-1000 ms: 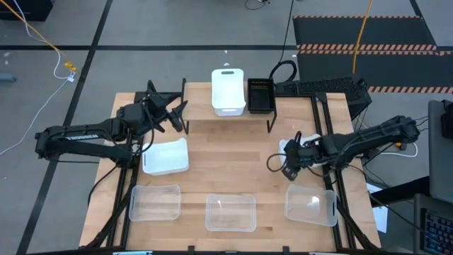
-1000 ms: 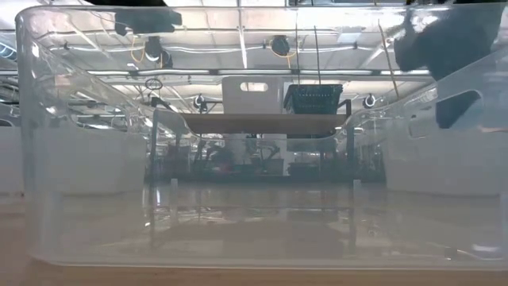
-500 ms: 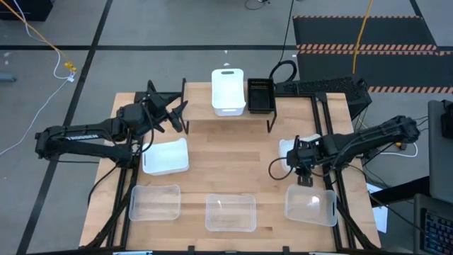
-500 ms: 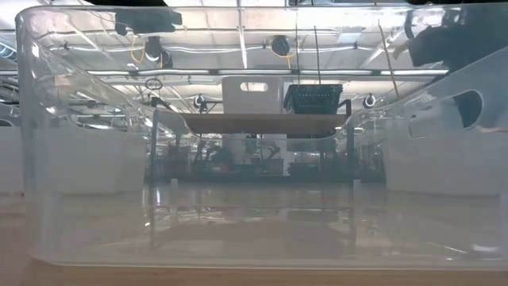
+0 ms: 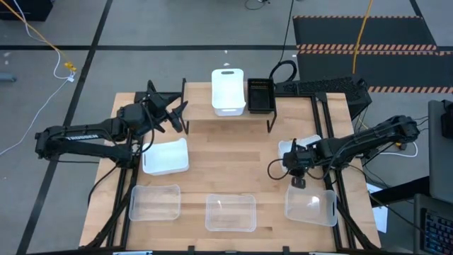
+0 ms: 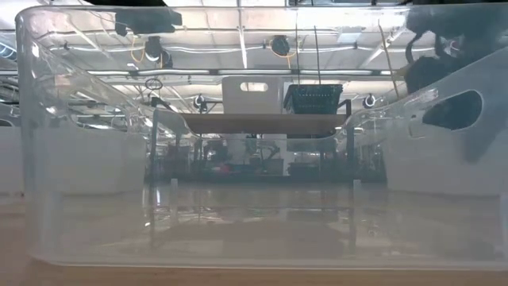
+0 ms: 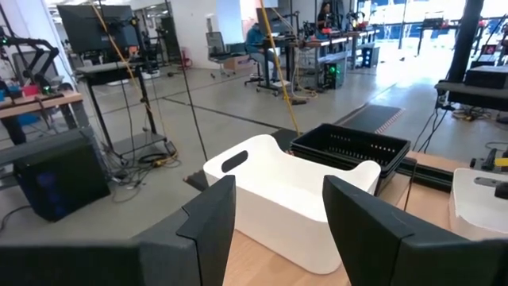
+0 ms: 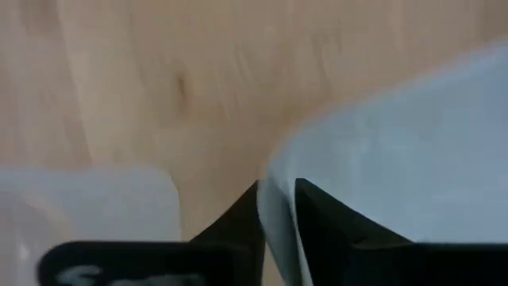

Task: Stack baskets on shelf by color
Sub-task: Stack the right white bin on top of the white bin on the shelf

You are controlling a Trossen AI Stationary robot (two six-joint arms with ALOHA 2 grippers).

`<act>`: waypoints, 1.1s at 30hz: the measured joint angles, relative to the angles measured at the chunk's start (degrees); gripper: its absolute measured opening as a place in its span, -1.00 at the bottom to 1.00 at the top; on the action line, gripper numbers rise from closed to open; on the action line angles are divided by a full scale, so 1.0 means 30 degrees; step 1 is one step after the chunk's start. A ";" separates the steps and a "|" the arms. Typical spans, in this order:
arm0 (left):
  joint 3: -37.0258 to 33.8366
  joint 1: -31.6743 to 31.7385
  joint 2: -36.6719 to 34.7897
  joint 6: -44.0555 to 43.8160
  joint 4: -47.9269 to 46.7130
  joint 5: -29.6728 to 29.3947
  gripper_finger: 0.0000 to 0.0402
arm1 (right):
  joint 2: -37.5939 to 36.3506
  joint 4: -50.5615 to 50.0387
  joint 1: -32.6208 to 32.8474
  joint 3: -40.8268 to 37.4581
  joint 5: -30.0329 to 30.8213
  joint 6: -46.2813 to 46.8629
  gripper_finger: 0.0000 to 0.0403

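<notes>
Stacking partly done: two piles on the shelf, five baskets left on the worktop.

Nearest, three clear baskets [image 5: 230, 212] line the front edge. Behind them, the right tool [image 5: 295, 161] pinches a white basket's [image 8: 413, 151] rim narrowly; another white basket [image 5: 165, 156] lies left. The left tool [image 5: 177, 115] hovers wide by the shelf [image 5: 212, 120], which carries a white stack [image 5: 228, 91] and black stack [image 5: 260, 94].

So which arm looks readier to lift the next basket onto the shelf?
Probably the right. Its gripper has its fingers astride a white basket's rim, while the left gripper waits open by the shelf.
</notes>
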 joint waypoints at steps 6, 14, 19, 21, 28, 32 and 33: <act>0.0007 0.0000 0.0000 -0.0301 0.0000 0.0007 -0.05 | 0.0000 0.5310 -0.0449 -0.0022 0.1799 0.0847 -0.93; 0.0015 0.0000 0.0007 -0.0345 0.0000 0.0007 -0.05 | -0.0007 1.3529 -0.1773 -0.0022 0.3128 -0.0552 -0.87; 0.0015 0.0000 0.0000 -0.0338 -0.0087 0.0007 -0.05 | 0.0267 1.3072 -0.2415 -0.0126 0.2901 -0.0883 -0.67; 0.0015 0.0000 0.0005 -0.0267 -0.0102 0.0009 -0.05 | 0.0438 1.3180 -0.2489 -0.0227 0.2887 -0.1390 -0.57; 0.0022 0.0000 0.0000 -0.0214 -0.0113 0.0013 -0.05 | 0.0001 1.2894 -0.2489 0.0315 0.0570 -0.7695 -0.19; 0.0018 0.0000 0.0000 -0.0077 -0.0036 0.0007 -0.05 | -0.0038 0.7412 -0.2469 0.3102 0.1282 -1.2797 -0.09; 0.0022 0.0000 0.0000 0.0064 0.0058 0.0007 -0.05 | 0.0268 0.5771 -0.2454 0.3786 0.1863 -1.3871 -0.09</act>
